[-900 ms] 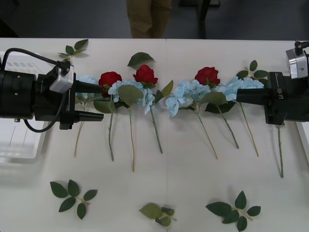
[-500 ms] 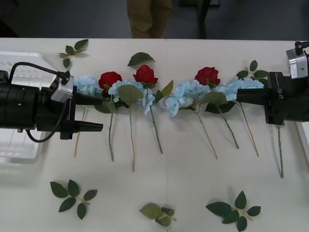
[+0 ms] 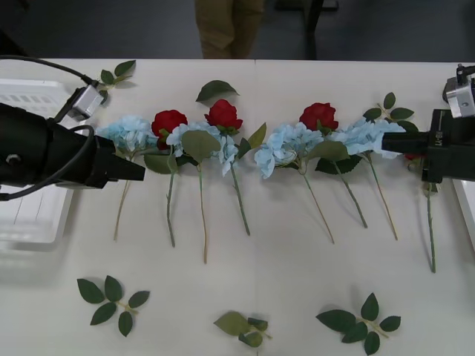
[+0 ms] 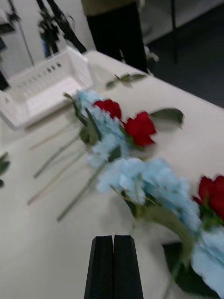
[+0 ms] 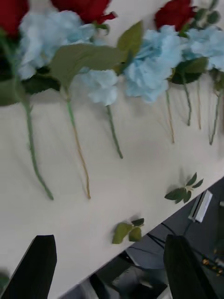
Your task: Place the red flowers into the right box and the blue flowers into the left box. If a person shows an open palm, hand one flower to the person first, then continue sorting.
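Observation:
Red flowers (image 3: 169,121) (image 3: 223,115) (image 3: 319,116) and blue flowers (image 3: 130,132) (image 3: 286,144) lie mixed in a row across the table, stems toward me. My left gripper (image 3: 138,172) hovers open over the leftmost blue flower's stem, its fingers (image 5: 35,266) wide apart and holding nothing. My right gripper (image 3: 386,142) points at the rightmost blue cluster (image 3: 364,133), its fingers (image 4: 113,266) shut with nothing between them. The left box (image 3: 30,215) sits under my left arm. The right box (image 3: 467,208) shows its rim at the right edge. The person (image 3: 228,30) stands beyond the table, with the open palm out of view.
Loose green leaf sprigs lie near the front edge (image 3: 111,300) (image 3: 243,326) (image 3: 360,320) and at the back (image 3: 111,74) (image 3: 215,90). Bare tabletop stretches between the stems' ends and the front sprigs.
My left arm has swung back and turned, uncovering the leftmost blue flower. My right gripper has drawn back a little to the right.

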